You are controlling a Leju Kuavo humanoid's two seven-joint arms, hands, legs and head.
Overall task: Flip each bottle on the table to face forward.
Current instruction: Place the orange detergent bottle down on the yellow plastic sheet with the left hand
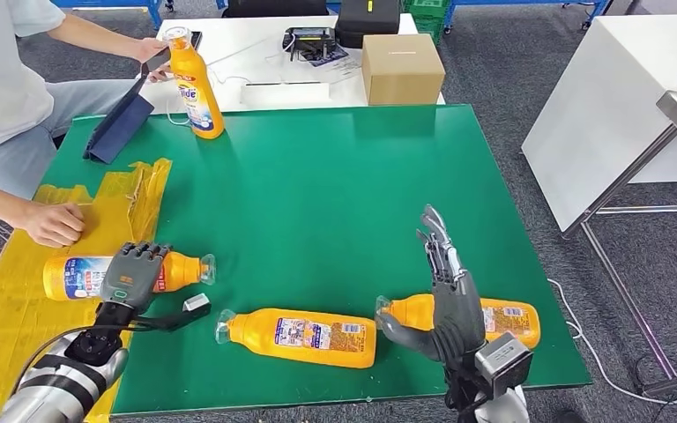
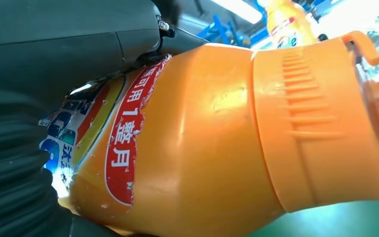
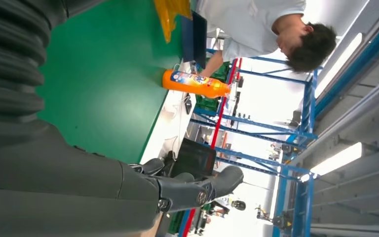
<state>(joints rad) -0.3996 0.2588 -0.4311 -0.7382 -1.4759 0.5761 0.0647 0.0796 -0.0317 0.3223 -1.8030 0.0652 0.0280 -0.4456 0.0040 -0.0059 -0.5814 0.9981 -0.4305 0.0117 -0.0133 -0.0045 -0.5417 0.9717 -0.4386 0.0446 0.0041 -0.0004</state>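
Three orange bottles lie on their sides along the near edge of the green table [image 1: 335,185]. My left hand [image 1: 132,275] grips the left bottle [image 1: 75,275] from above, near its neck; up close the orange bottle [image 2: 202,138] lies against my left hand [image 2: 54,54]. The middle bottle [image 1: 304,336] lies free with its label up. My right hand [image 1: 445,304] stands open with its fingers pointing up, in front of the right bottle [image 1: 502,319], thumb by its neck. A fourth bottle [image 1: 196,84] stands upright at the far left, also the upright bottle [image 3: 192,81] beyond my right hand [image 3: 79,187].
A person sits at the left, one hand [image 1: 53,223] on a yellow plastic sheet [image 1: 18,300], the other hand [image 1: 152,48] near the upright bottle's cap. A dark folder [image 1: 119,123] leans at the far left. A cardboard box [image 1: 403,66] stands behind the table; a white table [image 1: 617,97] is at the right.
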